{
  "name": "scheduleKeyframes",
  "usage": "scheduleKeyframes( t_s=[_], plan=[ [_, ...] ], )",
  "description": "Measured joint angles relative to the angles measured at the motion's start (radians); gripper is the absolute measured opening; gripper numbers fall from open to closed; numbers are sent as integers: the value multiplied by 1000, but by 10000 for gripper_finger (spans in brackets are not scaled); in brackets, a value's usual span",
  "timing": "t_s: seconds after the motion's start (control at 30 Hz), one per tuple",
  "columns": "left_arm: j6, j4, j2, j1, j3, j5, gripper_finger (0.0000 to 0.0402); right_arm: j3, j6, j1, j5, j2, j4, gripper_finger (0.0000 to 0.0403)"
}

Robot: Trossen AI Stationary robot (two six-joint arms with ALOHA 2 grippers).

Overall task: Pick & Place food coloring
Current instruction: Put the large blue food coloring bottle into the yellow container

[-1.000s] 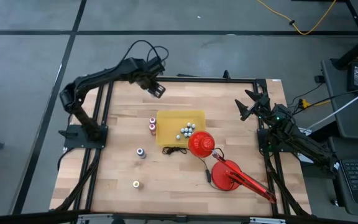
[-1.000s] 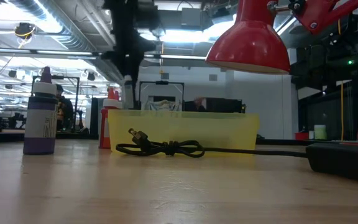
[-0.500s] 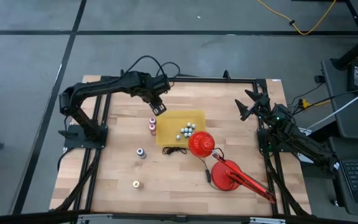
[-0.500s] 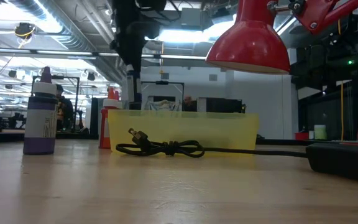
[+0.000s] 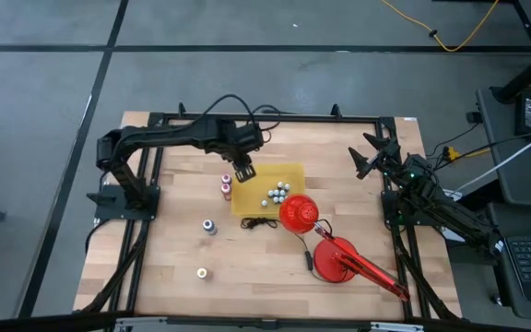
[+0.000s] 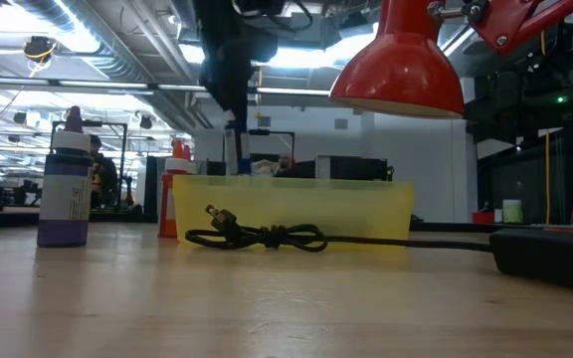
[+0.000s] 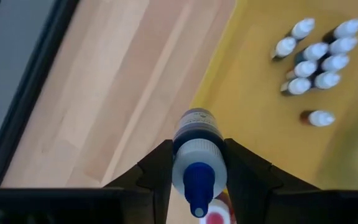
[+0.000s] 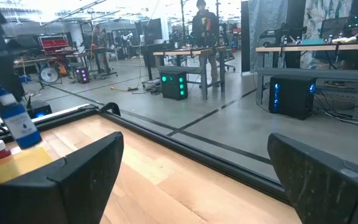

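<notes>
My left gripper [image 5: 242, 171] hangs above the left edge of the yellow tray [image 5: 289, 175], shut on a food coloring bottle [image 7: 195, 163] with a blue tip. Several white-capped bottles [image 5: 277, 193] stand in the tray. A pink-topped and a red-topped bottle [image 5: 226, 187] stand just left of the tray. A purple-bodied bottle [image 5: 209, 226] and a yellow-topped one [image 5: 202, 273] stand nearer the front. My right gripper [image 5: 370, 155] waits open at the table's far right, holding nothing. My left gripper pinches the bottle's pale shoulder [image 7: 194, 155], just under the blue tip, between its two fingers [image 7: 157, 171]. The fingers come from above, slanting down. The bottle hangs upright below them, tip up, clear of the tray and table.
A red desk lamp has its head [image 5: 298, 214] over the tray's near right corner and its base [image 5: 336, 261] at the front right. Its black cord [image 6: 262, 238] lies bundled along the tray's near side. Bare wood lies at the table's front left.
My left gripper has carried the blue-tipped bottle from the table's far edge toward the near edge and slightly right, arriving over the tray's left edge. The wrist has rolled on the way. The bottle has stayed lifted and the fingers have stayed shut on it.
</notes>
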State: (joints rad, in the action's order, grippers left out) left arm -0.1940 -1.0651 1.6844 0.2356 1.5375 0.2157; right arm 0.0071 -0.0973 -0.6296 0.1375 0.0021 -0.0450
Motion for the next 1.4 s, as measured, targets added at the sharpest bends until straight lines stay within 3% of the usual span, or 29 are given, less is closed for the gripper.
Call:
scheduleKeyframes(
  t_s=[0.87,1.4],
  plan=[
    [-12,179,239,-31,-1,-61,118,0,0,0,0,0,0,398],
    [3,158,244,-14,-1,-61,179,0,0,0,0,0,0,398]
  ],
)
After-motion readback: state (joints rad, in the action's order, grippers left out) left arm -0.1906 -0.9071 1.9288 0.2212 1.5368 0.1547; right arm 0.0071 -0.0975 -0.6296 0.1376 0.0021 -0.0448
